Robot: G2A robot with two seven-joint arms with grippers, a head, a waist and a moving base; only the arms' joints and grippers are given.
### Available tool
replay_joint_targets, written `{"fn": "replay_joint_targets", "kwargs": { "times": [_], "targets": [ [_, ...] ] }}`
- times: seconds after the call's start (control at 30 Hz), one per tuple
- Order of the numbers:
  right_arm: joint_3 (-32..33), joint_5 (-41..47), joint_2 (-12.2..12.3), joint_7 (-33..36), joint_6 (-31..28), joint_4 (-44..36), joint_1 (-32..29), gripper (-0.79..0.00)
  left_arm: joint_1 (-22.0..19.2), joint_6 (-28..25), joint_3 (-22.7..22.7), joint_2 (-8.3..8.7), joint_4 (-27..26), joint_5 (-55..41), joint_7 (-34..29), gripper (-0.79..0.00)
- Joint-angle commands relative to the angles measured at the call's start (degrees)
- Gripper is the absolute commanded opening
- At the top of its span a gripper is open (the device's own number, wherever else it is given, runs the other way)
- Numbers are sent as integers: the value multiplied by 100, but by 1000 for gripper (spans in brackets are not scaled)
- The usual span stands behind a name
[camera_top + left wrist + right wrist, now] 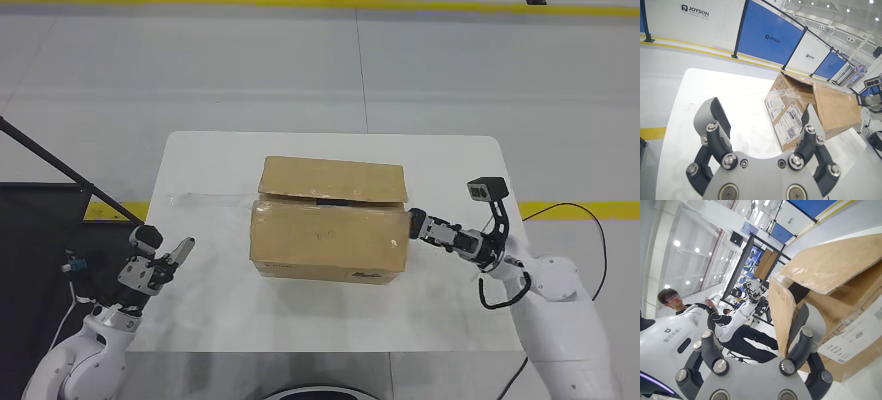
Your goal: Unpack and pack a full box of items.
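The cardboard box (328, 235) is sitting mid-bench (450, 300), its top flaps partly lifted. The right gripper (414, 223) is straddling an end flap (780, 313), jaws released. The left gripper (762, 113) is hovering near the bench's edge, jaws likewise released.

We are wearing white shells on our left arm (85, 350) and right arm (555, 300), a black cable (560, 204) looping off the right. Our left gripper (762, 106) is showing silver plates, black links, ribbed pads (721, 115) and screws (728, 161).
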Motion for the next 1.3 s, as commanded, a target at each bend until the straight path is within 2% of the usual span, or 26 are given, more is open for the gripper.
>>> {"fn": "replay_joint_targets", "kwargs": {
  "times": [0.0, 0.3, 0.63, 0.83, 0.93, 1.17, 1.27],
  "targets": [
    [3, 292, 8, 224, -22, -12, -6, 0, 4, -7, 34, -5, -20, 36, 8, 0],
    [0, 807, 126, 644, 396, -727, -241, 0, 59, -202, 182, -21, -143, 209, 57, 0],
    [-246, -180, 403, 668, 419, -1743, -685, 0, 42, -193, 410, -39, -260, 606, 51, 0],
    [-452, -1090, 619, 223, -25, -1690, -821, 0, 37, -613, 542, -22, -247, 1214, 188, 0],
    [-598, -1214, 698, 77, -171, -1654, -809, 0, 13, -822, 616, -8, -188, 1656, 260, 0],
    [-801, -1254, 821, -87, -334, -1472, -655, 0, -150, -921, 917, 2, -40, 2287, 272, 0],
    [-655, -1088, 847, -402, -559, -1255, -626, 0, -223, -934, 988, 10, 13, 2451, 210, 0]
  ]
}}
